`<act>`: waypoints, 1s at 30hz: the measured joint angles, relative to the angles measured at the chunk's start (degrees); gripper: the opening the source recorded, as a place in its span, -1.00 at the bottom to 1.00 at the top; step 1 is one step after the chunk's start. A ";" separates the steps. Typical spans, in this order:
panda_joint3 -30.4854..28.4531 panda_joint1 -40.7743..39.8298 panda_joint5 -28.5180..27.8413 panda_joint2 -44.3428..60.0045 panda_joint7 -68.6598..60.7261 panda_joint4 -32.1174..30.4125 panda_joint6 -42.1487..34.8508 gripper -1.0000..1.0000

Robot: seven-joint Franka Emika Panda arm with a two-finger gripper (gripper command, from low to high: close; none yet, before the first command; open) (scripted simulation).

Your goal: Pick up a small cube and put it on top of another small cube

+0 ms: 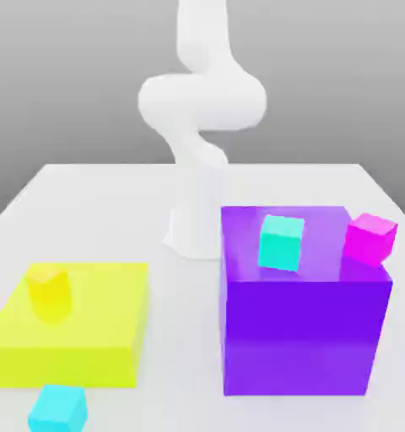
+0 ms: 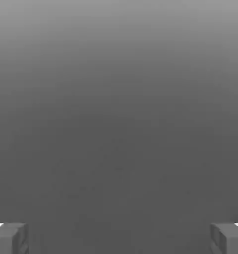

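Sky-cyan small cube (image 1: 59, 407): on worktop (image 1: 180, 354), front of yellow block (image 1: 79, 329). Turquoise cube (image 1: 282, 242), magenta cube (image 1: 370, 238): atop purple block (image 1: 303, 329). Fingers (image 2: 9, 238): spread wide, holding nothing.

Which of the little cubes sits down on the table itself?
The sky-cyan small cube, in front of the flat yellow block; the other little cubes sit on top of big blocks.
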 joint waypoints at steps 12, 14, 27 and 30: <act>-8.60 0.74 4.93 25.21 -9.55 -0.07 7.24 0.00; -9.64 0.46 6.02 29.39 -11.33 -0.07 8.41 0.00; -12.42 -5.25 10.14 56.16 -20.70 -0.18 16.21 0.00; -11.93 -6.83 10.97 62.23 -22.28 0.26 19.26 0.00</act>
